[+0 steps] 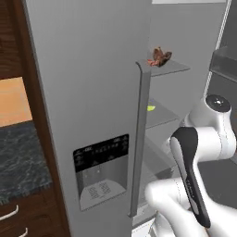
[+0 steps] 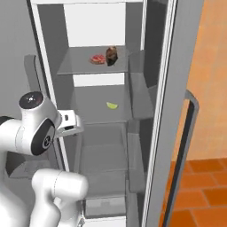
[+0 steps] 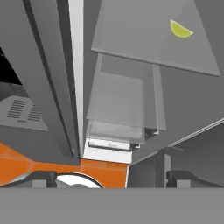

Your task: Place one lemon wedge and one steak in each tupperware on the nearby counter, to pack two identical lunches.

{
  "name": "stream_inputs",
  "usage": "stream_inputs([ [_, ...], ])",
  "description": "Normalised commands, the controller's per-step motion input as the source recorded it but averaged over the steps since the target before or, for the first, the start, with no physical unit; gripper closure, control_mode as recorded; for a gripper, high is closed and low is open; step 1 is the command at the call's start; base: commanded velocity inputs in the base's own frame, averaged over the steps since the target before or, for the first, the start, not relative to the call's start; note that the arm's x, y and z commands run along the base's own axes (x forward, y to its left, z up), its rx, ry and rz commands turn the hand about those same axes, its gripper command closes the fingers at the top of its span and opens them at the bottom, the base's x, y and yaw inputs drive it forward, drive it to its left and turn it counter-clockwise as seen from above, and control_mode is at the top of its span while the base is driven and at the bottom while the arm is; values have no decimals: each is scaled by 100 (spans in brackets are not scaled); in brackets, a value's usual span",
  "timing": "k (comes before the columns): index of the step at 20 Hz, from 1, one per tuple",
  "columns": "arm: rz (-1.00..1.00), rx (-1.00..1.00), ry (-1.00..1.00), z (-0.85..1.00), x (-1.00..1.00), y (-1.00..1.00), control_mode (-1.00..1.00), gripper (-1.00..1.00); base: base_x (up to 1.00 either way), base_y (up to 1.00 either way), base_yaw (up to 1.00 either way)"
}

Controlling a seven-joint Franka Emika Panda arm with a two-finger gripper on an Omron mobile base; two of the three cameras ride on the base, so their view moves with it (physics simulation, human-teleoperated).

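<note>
The fridge's right side stands open. On its upper shelf lies a red steak, with a darker brown piece beside it; the brown piece also shows past the door edge. One shelf lower lies a yellow-green lemon wedge. My gripper is open and holds nothing, its fingertips wide apart. It hangs in front of the open compartment, no lower than the wedge. The counter lies to the left. The tupperware is out of view.
The closed left fridge door with its dispenser panel and long grey handle stands between counter and open compartment. The open right door swings out at the right. Orange floor lies below.
</note>
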Motion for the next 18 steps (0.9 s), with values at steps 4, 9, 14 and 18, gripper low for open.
stream_inputs([
  [4,0,0,0,0,0,0,100,-100,62,-31,30],
  [9,0,0,0,0,0,0,100,-100,46,-43,28],
  [14,5,1,-1,-1,26,-4,-100,-100,34,-14,12],
  [18,4,1,-10,0,76,-3,-100,-100,0,0,0],
])
